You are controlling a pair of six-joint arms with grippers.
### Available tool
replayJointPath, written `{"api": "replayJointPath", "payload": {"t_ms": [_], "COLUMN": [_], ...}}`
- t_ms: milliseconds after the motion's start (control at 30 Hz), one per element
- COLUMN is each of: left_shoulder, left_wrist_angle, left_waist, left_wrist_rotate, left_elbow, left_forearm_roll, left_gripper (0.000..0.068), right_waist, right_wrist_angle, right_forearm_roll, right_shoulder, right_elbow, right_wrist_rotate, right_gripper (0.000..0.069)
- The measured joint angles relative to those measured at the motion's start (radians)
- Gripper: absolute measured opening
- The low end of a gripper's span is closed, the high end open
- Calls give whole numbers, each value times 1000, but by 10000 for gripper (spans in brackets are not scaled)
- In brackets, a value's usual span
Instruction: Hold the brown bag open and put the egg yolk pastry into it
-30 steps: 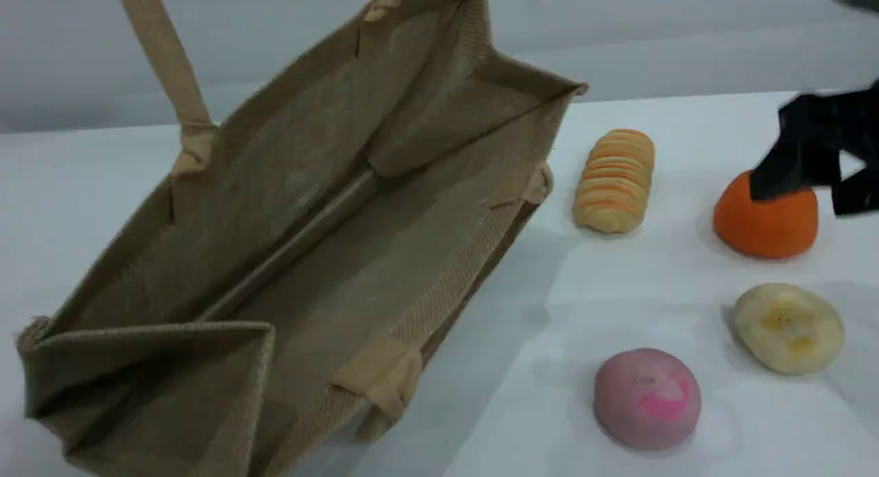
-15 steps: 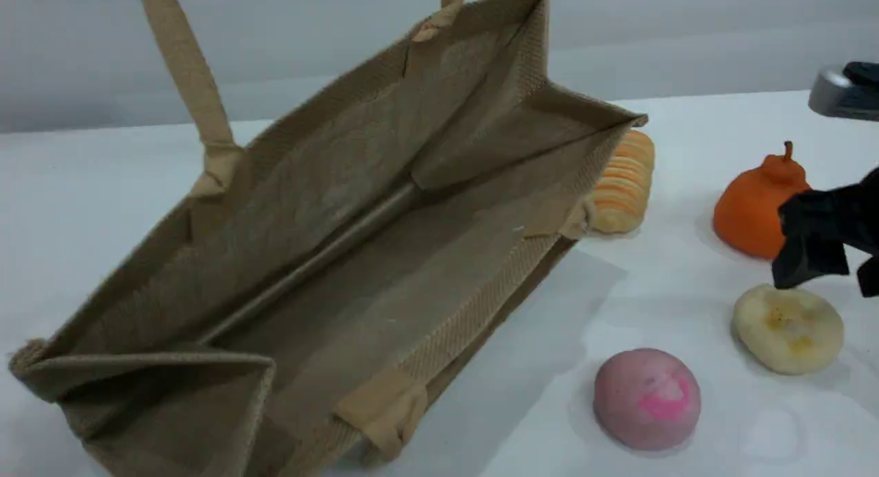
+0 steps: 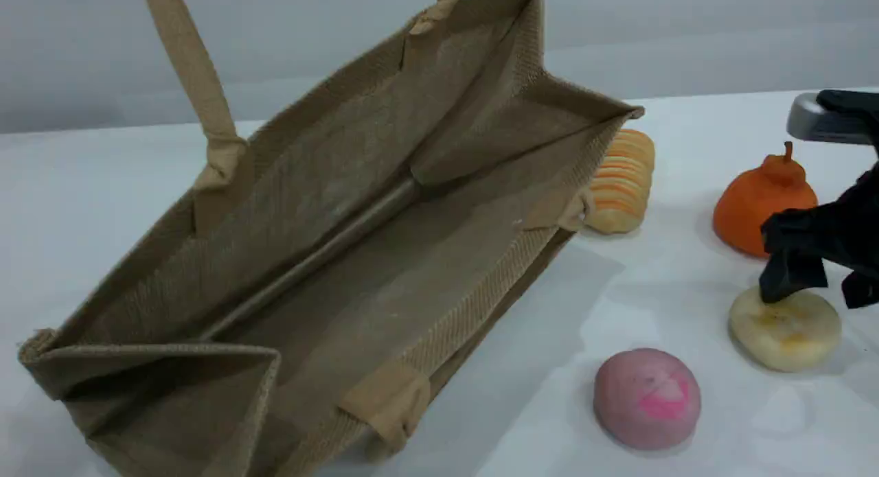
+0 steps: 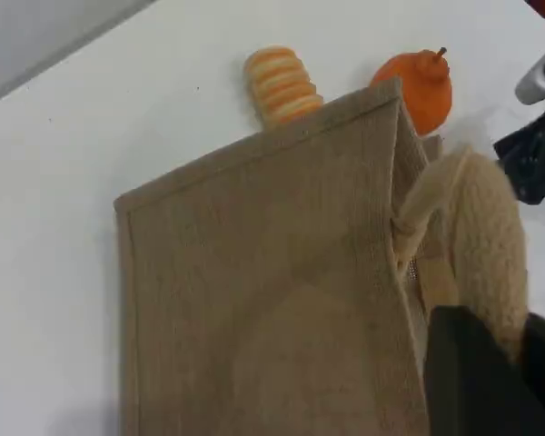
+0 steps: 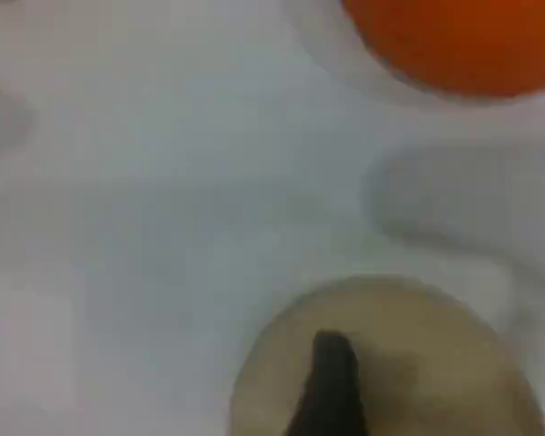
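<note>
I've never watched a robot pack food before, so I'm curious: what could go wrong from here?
The open right gripper sits low over the pale cream-yellow round pastry, one fingertip on its top; it might squash it or let it slip.

The orange pear-shaped item stands close behind and could get knocked.

The left gripper holds the tan-brown woven jute bag by one beige handle; if that slips, the mouth may sag.

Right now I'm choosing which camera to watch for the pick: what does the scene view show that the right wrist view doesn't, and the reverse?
Of the two, only the scene view shows the brown bag standing open, the pink bun and the striped bread. Only the right wrist view shows, close up, a dark fingertip on top of the egg yolk pastry. Both show that pastry, the orange pear-shaped piece beyond it and the white table.
</note>
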Motion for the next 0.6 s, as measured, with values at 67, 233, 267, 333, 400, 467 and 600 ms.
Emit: {"api": "replayJointPath", "payload": {"t_ms": [67,233,267,333,400,467,600], "left_shoulder": [0,0,0,0,0,0,0], "left_wrist_angle": [0,0,-1,-5,-13,-13,-13], "left_waist": [0,0,0,0,0,0,0], "left_wrist_rotate": [0,-1,-1,-1,-1,-1,-1], "left_elbow": [0,0,0,0,0,0,0], "left_forearm_roll": [0,1,1,1,1,1,1], "left_gripper": [90,90,90,90,90,90,90], "right_waist": [0,0,0,0,0,0,0], "right_wrist_angle": [27,39,39,58,81,100,147], "right_forearm_roll": [0,2,2,2,1,0,-11], "right_shoulder": [18,41,41,41,41,41,28], "right_elbow": [0,0,0,0,0,0,0], "right_wrist_rotate": [0,-4,-4,-18,-25,-26,-29], "right_gripper": [512,510,503,459,377,258,92]}}
